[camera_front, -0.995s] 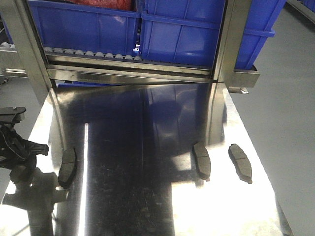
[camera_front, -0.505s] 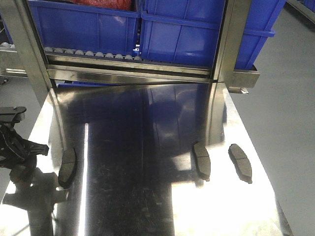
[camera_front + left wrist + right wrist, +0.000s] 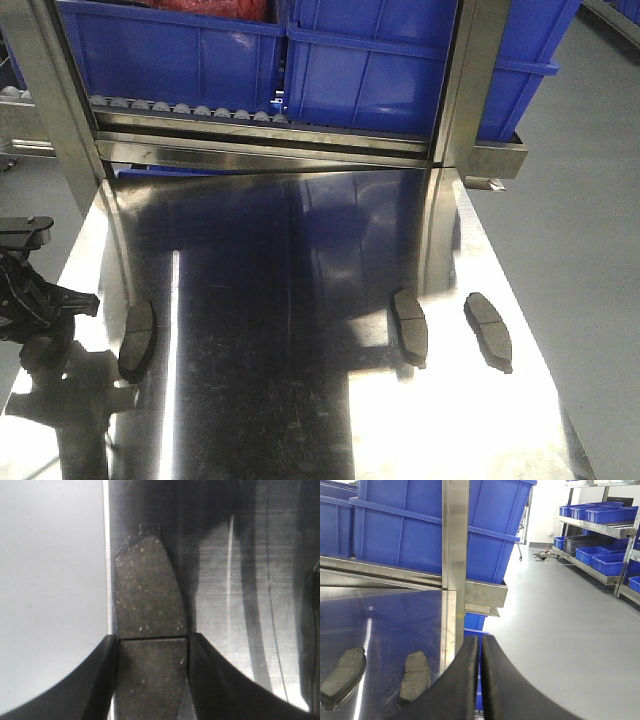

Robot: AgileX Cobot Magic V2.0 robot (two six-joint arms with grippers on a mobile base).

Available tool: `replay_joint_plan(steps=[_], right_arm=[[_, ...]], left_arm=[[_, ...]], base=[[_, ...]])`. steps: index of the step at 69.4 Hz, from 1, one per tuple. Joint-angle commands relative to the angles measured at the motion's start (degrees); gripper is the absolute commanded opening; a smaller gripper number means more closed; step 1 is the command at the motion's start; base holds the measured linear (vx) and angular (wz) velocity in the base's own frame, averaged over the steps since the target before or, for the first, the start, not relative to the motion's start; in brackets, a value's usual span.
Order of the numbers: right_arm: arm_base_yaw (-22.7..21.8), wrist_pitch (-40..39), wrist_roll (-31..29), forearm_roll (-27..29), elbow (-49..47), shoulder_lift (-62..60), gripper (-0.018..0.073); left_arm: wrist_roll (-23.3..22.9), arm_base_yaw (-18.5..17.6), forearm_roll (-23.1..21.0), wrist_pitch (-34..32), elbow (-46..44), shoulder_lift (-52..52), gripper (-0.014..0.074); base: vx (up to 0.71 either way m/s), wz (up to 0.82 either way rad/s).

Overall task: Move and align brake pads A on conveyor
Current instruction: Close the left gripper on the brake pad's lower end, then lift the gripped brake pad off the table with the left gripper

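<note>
three dark grey, slightly curved oblong brake pads lie flat on the shiny stainless steel worktop (image 3: 300, 400). the left pad (image 3: 137, 340) sits alone toward the worktop's left side, long axis running away from the robot. the middle pad (image 3: 409, 327) and right pad (image 3: 489, 331) lie near each other on the right side, apart and roughly parallel, the right pad close to the worktop's right edge.

front view: the black left arm (image 3: 35, 300) is at the frame's left edge, just beside the left pad and not touching it. the pad's outline shows whole, with no finger at either side.

left wrist view: left pincer (image 3: 152, 642) has its black fingers (image 3: 95, 680) spread apart. a fourth pad shows in the gap, its centre groove level with the fingertips. the gap looks about as wide as the pad. the pincer holds this pad.

right wrist view: right pincer (image 3: 480, 647) has its fingers pressed together, only a thin slit between them, nothing gripped. two pads show at lower left on the worktop. beyond the pincer are an upright steel post (image 3: 455, 555), blue plastic bins (image 3: 410, 525) and a grey floor (image 3: 560, 630).

the bins stand on a roller rack (image 3: 180, 108) along the worktop's far end.
</note>
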Motion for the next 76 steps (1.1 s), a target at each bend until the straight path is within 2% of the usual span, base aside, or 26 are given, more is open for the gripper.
replay_joint_plan(steps=[1, 58, 76], right_arm=[[-0.3, -4.11, -0.23, -0.51, 0.21, -0.84, -0.0001], [-0.3, -4.11, -0.23, -0.51, 0.21, -0.84, -0.0001], [-0.3, -4.11, -0.23, -0.51, 0.21, -0.84, -0.0001]], left_arm=[[0.05, -0.14, -0.08, -1.46, -1.27, -2.84, 0.0177], [0.11, -0.19, -0.08, -1.46, -1.27, -2.86, 0.0177], [1.67, -0.27, -0.08, -2.12, -1.23, -5.03, 0.0178]], base=[[0.0, 0.0], [0.0, 0.0], [0.0, 0.0]])
